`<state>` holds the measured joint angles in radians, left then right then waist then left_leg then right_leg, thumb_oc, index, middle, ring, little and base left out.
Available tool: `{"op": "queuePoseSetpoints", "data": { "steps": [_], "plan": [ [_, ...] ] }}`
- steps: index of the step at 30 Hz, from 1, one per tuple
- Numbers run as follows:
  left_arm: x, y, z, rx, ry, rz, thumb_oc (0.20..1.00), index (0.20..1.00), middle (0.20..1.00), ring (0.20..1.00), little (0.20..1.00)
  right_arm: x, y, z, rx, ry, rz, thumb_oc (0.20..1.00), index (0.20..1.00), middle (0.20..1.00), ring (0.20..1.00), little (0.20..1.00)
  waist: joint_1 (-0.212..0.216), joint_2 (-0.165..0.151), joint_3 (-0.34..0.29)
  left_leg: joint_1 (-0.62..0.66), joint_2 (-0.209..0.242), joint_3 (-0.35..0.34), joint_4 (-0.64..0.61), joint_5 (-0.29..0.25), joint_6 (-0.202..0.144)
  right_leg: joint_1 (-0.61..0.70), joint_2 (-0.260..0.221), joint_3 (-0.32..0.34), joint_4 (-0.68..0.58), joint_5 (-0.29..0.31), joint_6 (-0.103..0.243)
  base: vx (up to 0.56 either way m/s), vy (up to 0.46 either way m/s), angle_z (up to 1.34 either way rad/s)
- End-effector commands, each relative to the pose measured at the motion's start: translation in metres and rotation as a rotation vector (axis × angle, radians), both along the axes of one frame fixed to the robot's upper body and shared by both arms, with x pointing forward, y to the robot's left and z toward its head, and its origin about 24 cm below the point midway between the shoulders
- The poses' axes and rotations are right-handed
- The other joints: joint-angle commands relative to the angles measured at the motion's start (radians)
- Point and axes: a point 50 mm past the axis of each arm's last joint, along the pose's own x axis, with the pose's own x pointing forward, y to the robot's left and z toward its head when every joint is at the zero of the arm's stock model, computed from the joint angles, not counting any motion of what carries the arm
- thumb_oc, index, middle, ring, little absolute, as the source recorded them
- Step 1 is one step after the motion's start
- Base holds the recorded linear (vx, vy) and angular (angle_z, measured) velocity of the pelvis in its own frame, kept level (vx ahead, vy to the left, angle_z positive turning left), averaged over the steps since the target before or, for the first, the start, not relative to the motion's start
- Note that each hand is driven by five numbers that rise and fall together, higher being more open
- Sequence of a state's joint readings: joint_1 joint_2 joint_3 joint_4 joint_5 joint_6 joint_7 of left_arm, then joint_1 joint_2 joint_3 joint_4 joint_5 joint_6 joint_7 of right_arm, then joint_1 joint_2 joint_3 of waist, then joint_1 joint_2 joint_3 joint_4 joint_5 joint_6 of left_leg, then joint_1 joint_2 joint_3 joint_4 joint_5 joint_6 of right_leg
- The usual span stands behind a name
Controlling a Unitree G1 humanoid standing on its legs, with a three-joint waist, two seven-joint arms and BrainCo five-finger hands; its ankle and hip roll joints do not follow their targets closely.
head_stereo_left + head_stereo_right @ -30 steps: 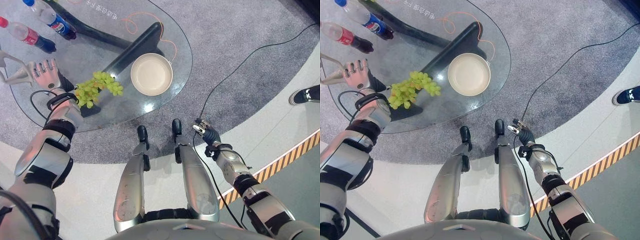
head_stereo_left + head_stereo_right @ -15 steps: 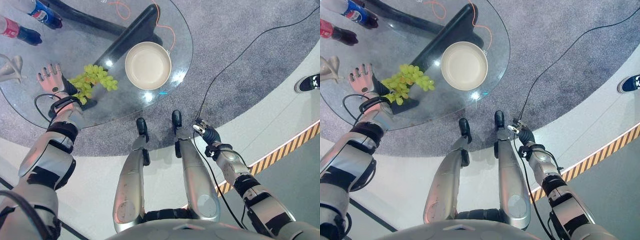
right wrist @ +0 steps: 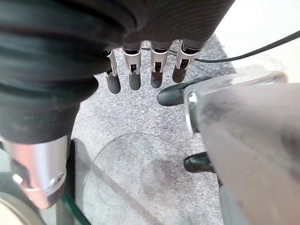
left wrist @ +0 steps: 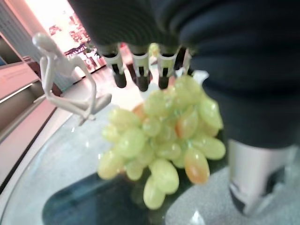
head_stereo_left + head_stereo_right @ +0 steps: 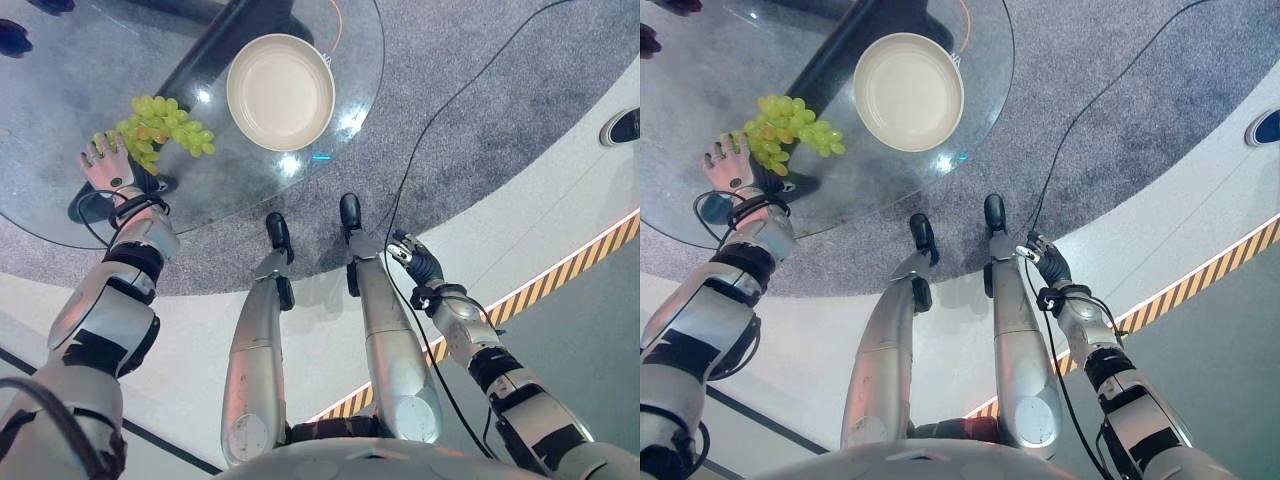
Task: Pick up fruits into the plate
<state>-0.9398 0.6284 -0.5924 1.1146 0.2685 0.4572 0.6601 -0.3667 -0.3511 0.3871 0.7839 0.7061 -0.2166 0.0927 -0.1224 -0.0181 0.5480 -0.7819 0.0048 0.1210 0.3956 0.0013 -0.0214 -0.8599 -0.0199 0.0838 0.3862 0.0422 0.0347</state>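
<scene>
A bunch of green grapes lies on the round glass table, to the left of an empty cream plate. My left hand is open, fingers straight, at the bunch's near left end, its fingertips beside the nearest grapes. In the left wrist view the grapes lie just past the straight fingers; whether they touch I cannot tell. My right hand hangs low on the right, off the table, over the carpet, fingers relaxed and holding nothing.
A white figurine stands on the table beyond the grapes. The table's dark base shows through the glass beside the plate. A person's shoe is at the far right, and yellow-black striped tape crosses the floor.
The camera has tipped, sliding the table up and the bottles out of view. My left hand has drawn in from the left to the grapes' near end. The right hand hangs as before.
</scene>
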Motion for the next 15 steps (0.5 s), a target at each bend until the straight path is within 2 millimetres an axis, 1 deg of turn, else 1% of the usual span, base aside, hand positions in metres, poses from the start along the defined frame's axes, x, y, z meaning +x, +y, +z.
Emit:
{"op": "queuePoseSetpoints", "data": {
  "steps": [1, 6, 8, 10, 14, 15],
  "plan": [
    [-0.012, 0.024, 0.004, -0.004, -0.025, 0.131, 1.0, 1.0, 1.0, 1.0, 1.0, -0.01, 0.002, 0.002, 0.027, -0.047, 0.023, 1.0, 1.0, 1.0, 1.0, 1.0, -0.002, -0.014, -0.028, 0.01, -0.076, -0.099, 0.001, -0.046, 0.021, -0.004, 0.117, -0.055, 0.116, -0.103, -0.018, 0.01, -0.001, -0.06],
    [-0.011, 0.026, 0.015, 0.008, -0.053, 0.171, 1.0, 1.0, 1.0, 1.0, 1.0, -0.008, 0.007, 0.008, 0.049, -0.073, 0.04, 1.0, 1.0, 1.0, 1.0, 1.0, -0.006, -0.025, -0.028, -0.042, -0.073, -0.103, 0.03, -0.055, 0.019, -0.055, 0.129, -0.052, 0.145, -0.108, -0.02, 0.02, 0.002, -0.05],
    [-0.012, 0.03, 0.024, 0.019, -0.069, 0.199, 1.0, 1.0, 1.0, 1.0, 1.0, -0.009, 0.008, 0.009, 0.062, -0.08, 0.048, 1.0, 1.0, 1.0, 1.0, 1.0, -0.009, -0.033, -0.028, -0.064, -0.072, -0.106, 0.047, -0.062, 0.019, -0.076, 0.133, -0.052, 0.158, -0.108, -0.019, 0.0, 0.0, 0.0],
    [-0.012, 0.031, 0.025, 0.022, -0.072, 0.205, 1.0, 1.0, 1.0, 1.0, 1.0, -0.009, 0.008, 0.009, 0.064, -0.081, 0.049, 1.0, 1.0, 1.0, 1.0, 1.0, -0.009, -0.035, -0.028, -0.068, -0.072, -0.106, 0.051, -0.064, 0.019, -0.08, 0.134, -0.052, 0.161, -0.109, -0.019, 0.0, 0.0, 0.0],
    [-0.014, 0.036, 0.038, 0.037, -0.11, 0.252, 1.0, 1.0, 1.0, 1.0, 1.0, -0.011, 0.009, 0.009, 0.08, -0.088, 0.053, 1.0, 1.0, 1.0, 1.0, 1.0, -0.012, -0.044, -0.028, -0.098, -0.075, -0.111, 0.077, -0.075, 0.02, -0.105, 0.137, -0.053, 0.176, -0.108, -0.019, 0.01, -0.001, -0.01],
    [-0.014, 0.036, 0.039, 0.038, -0.111, 0.253, 1.0, 1.0, 1.0, 1.0, 1.0, -0.011, 0.009, 0.009, 0.081, -0.088, 0.053, 1.0, 1.0, 1.0, 1.0, 1.0, -0.012, -0.044, -0.028, -0.099, -0.075, -0.111, 0.078, -0.075, 0.02, -0.106, 0.137, -0.053, 0.178, -0.108, -0.019, 0.04, 0.005, -0.02]
  ]
}}
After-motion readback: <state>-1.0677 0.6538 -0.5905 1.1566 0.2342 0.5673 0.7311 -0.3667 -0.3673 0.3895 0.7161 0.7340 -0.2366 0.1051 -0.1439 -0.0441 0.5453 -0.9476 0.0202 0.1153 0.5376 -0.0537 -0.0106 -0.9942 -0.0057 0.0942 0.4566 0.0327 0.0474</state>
